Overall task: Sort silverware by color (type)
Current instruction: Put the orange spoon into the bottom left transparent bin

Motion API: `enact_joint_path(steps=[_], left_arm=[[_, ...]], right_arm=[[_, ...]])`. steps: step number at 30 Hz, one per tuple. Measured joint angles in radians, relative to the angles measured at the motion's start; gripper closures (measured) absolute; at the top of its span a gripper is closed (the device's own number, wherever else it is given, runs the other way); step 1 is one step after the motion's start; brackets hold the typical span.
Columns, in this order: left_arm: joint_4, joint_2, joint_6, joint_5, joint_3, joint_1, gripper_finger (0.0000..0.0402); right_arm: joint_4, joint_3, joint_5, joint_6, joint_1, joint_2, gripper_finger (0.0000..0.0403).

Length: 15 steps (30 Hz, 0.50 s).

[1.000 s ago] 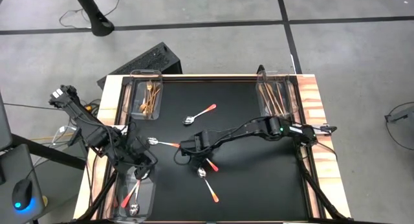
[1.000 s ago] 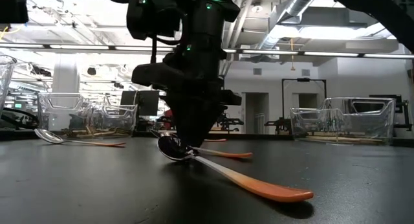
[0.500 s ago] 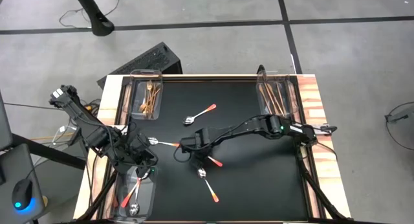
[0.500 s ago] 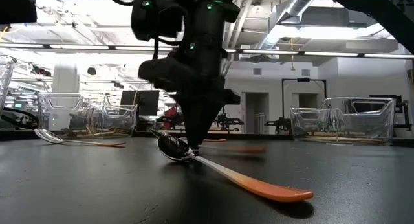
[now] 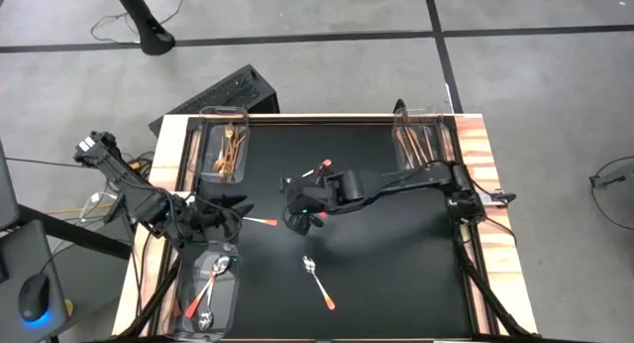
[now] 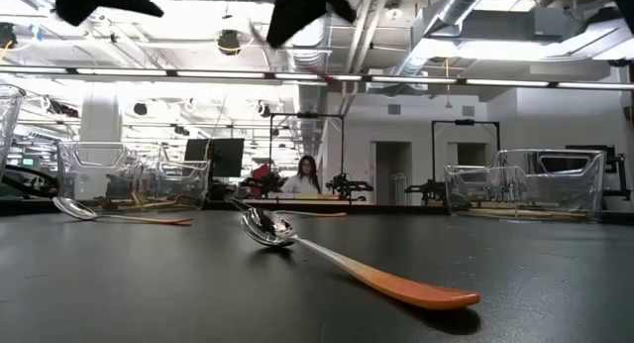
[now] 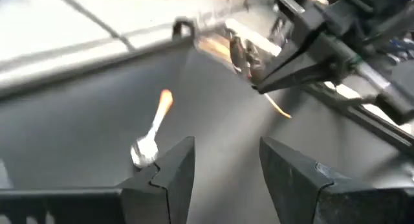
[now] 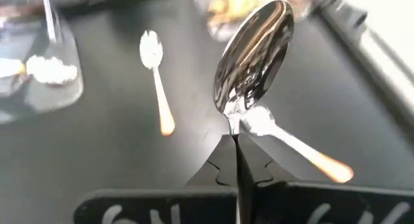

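Lifted clear of the black counter (image 5: 396, 244), the right hand (image 5: 295, 220) has left the spot where it was pressed down a second ago and now hangs above the middle, fingers pinched tight on a spoon (image 8: 252, 59) whose bowl stands up from the closed tips; its orange handle sticks out past the fingers. In the low view the dark fingertips of both hands show at the upper edge. The left hand (image 5: 230, 216) hovers near the front left bin (image 5: 211, 291), jaws parted with nothing between them. That bin holds spoons, blurred through the plastic. The far left bin (image 5: 225, 150) holds gold forks, the far right bin (image 5: 426, 150) copper knives. Loose spoons: one near the front (image 5: 317, 281), one at centre back (image 5: 319, 169) partly covered by the right arm, and one beside the left hand (image 5: 260, 221).
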Motion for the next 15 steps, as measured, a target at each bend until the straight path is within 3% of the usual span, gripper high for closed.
enact_joint_path(steps=[3, 8, 15], left_arm=[[0.149, 0.008, 0.249, -0.013, 0.0, 0.057, 0.0241], [0.478, 0.03, 0.606, 0.172, 0.0, 0.209, 0.0228], [0.541, 0.036, 0.613, 0.203, 0.0, 0.334, 0.0192]], right_arm=[[0.042, 0.003, 0.077, -0.044, 0.01, -0.006, 0.04], [0.063, -0.002, 0.172, -0.108, 0.035, 0.012, 0.0401], [0.066, 0.0, 0.344, -0.183, 0.063, 0.009, 0.0401]])
